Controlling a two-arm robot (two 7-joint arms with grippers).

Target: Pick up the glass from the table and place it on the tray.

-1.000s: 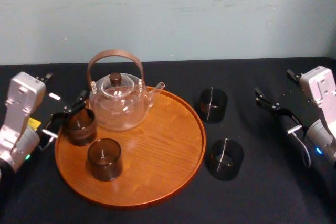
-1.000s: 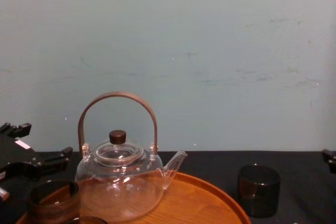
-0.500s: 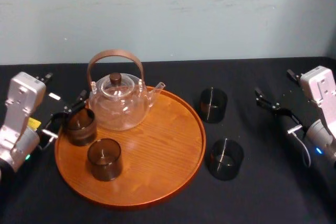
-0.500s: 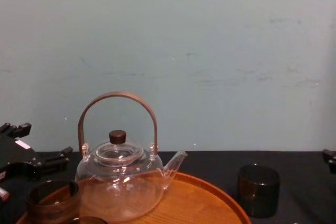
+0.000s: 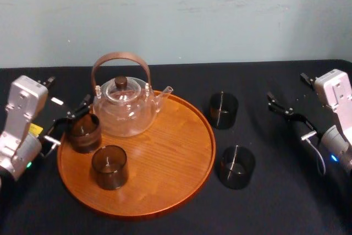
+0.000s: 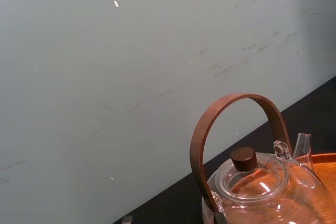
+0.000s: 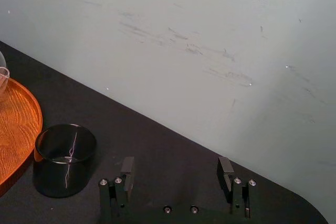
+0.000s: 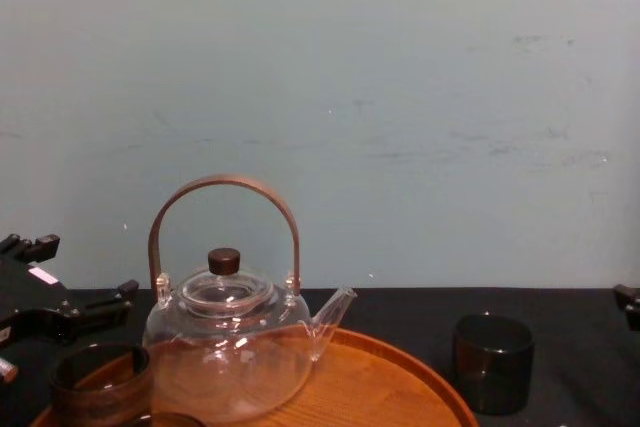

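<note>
From where I stand, the left gripper point(image 5: 67, 121) sits at the left edge of the tray point(image 5: 179, 149), fingers spread wide and holding nothing. It is just beside a brown glass point(image 5: 83, 132) standing on the tray. A second glass point(image 5: 109, 167) stands nearer the robot, and the teapot point(image 5: 125, 109) farther back. On the tabletop point(image 5: 275, 207) right of the tray stand the far glass point(image 5: 223, 110) and the near glass point(image 5: 236, 167). The right gripper point(image 7: 176, 174) hangs released, well to their right.
</note>
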